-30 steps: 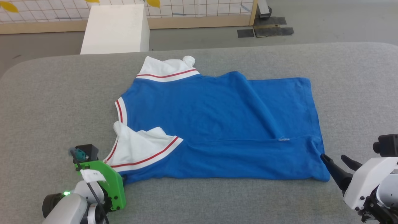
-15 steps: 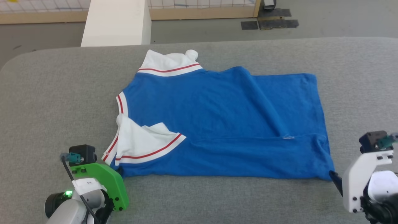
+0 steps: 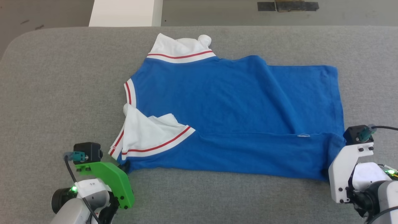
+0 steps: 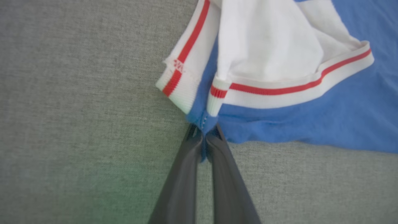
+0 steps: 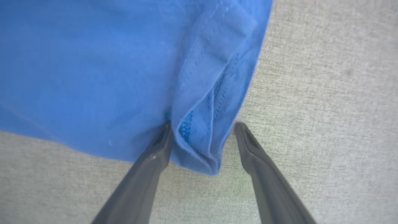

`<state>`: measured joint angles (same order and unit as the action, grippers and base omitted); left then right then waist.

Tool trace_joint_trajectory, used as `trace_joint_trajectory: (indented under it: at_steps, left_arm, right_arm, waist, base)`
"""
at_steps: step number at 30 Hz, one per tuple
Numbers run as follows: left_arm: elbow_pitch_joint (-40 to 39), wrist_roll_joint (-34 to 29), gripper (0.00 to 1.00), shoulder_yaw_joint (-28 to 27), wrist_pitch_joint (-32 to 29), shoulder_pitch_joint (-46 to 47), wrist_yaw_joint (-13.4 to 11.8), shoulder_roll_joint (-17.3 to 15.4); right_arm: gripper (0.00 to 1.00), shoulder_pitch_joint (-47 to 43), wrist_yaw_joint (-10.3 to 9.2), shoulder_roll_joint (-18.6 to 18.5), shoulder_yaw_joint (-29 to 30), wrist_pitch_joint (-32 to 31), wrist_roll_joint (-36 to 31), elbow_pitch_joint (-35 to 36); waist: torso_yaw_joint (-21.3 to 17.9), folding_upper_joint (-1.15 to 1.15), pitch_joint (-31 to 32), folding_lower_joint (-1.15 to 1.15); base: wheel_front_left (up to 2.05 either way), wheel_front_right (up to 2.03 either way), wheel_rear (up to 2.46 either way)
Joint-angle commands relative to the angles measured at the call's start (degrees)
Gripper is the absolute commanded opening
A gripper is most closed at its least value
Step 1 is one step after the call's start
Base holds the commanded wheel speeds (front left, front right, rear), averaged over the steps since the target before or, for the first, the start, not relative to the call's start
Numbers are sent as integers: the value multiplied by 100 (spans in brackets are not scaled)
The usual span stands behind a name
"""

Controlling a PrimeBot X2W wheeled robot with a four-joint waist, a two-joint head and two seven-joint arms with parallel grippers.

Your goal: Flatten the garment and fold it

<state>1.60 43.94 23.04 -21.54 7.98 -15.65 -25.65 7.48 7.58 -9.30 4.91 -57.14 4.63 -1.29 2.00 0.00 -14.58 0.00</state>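
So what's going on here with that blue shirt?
A two-armed robot is working on a blue shirt lying crumpled on a grey table. Its left hand is pinched shut on the near corner by the white sleeve. Its right hand is open, fingers either side of the near hem corner, not yet closed. The shirt is neither flat nor folded.

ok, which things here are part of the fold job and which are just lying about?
In the job:
garment, lying on the grey table
left gripper, shut on its sleeve-side corner
right gripper, open astride the hem corner

Just there:
white block beyond the table
dark tape patches on the floor
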Motion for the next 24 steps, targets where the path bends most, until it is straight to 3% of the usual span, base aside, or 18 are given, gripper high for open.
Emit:
trace_joint_trajectory:
  at_steps: [1,3,13,20,24]
  left_arm:
    - [51,7,0,3,31,20,32,18]
    - [72,34,0,-16,82,21,57,38]
    - [-217,387,0,-468,363,-88,54,55]
    - [-849,439,0,-610,73,-676,-342,-236]
    - [-1058,500,0,-562,-98,-1092,-528,-277]
  right_arm:
    - [67,16,-9,29,-72,-76,60,-203]
    - [0,61,-9,-5,-107,-115,184,-225]
    - [0,288,-9,-332,-20,14,905,272]
    - [0,-70,-9,-732,176,-203,1165,622]
    - [0,-401,-9,-706,330,-306,1172,677]
  waist:
    - [23,0,-17,0]
    - [19,0,0,0]
    - [-3,0,460,0]
    - [10,0,717,0]
    - [17,0,737,0]
  base:
    - [0,0,0]
    - [0,0,0]
    - [0,0,0]
    - [0,0,0]
    - [0,0,0]
